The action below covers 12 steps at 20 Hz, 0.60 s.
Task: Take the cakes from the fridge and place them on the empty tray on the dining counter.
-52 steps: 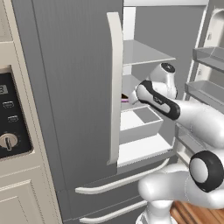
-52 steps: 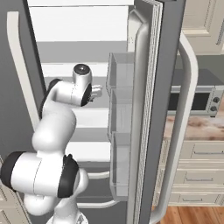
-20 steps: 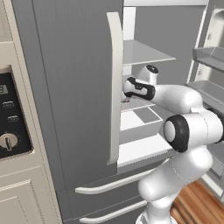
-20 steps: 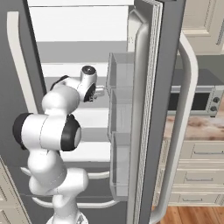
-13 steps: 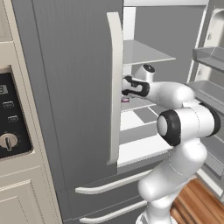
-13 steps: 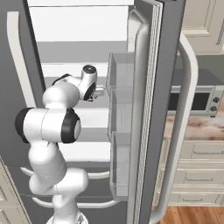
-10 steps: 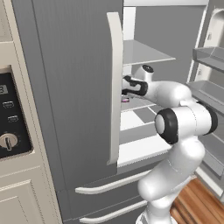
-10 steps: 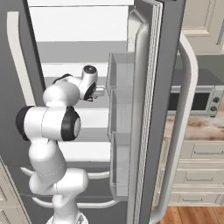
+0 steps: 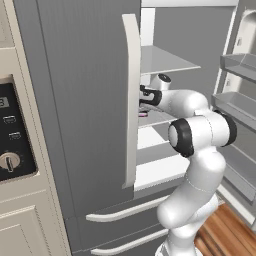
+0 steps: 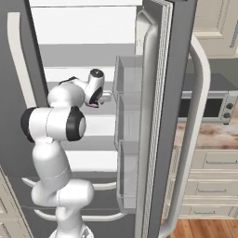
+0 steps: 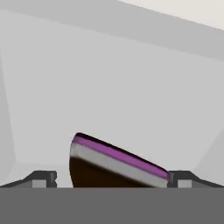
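The fridge [image 9: 75, 100] stands with its right door [image 10: 160, 116] swung open and my arm reaching onto a middle shelf [image 9: 155, 119]. A dark chocolate wedge cake [image 11: 114, 162] with a pink and white layer lies on that shelf, tilted in the hand view. My gripper [image 11: 111, 179] is open, with one fingertip [image 11: 41, 178] left of the wedge and the other at its right corner. From the left base view the gripper [image 9: 142, 99] is partly hidden behind the cream door handle [image 9: 131, 100], with a pink sliver of the cake [image 9: 143, 114] just below it.
A cream cabinet with a black oven panel [image 9: 12, 145] stands left of the fridge. Clear door bins [image 10: 128, 116] line the open door close to my hand. A higher glass shelf [image 9: 165, 59] hangs over the arm. A small oven [image 10: 209, 106] sits on a counter beyond the door.
My arm has stretched deeper into the fridge, carrying the open hand left along the shelf toward the wedge cake. The jaws stayed wide.
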Tool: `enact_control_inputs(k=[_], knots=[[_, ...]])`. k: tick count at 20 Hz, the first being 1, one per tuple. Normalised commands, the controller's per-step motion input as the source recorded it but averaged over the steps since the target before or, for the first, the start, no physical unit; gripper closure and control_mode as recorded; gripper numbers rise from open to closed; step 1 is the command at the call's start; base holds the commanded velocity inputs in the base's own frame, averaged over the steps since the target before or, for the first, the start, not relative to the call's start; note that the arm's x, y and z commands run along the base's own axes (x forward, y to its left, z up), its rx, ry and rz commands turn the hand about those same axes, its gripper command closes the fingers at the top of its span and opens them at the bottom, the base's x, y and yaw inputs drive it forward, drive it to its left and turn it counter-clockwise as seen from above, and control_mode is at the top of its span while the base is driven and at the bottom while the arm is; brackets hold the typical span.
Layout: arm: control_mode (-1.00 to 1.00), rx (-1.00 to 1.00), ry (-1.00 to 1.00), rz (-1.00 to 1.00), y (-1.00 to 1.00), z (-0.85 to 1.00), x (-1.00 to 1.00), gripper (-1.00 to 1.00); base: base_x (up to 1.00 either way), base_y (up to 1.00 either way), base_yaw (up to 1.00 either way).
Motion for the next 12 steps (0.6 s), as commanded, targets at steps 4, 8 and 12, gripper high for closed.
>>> enact_control_inputs(k=[4,8,12], knots=[[-1.00,0.00,0.00,0.16,-0.15,-0.21,0.34,-1.00,0.00,0.00,0.00],[-1.00,0.00,0.00,0.16,-0.03,-0.37,0.04,-1.00,0.00,0.00,0.00],[-1.00,0.00,0.05,0.14,0.00,-0.59,0.04,-1.00,0.00,0.00,0.00]])
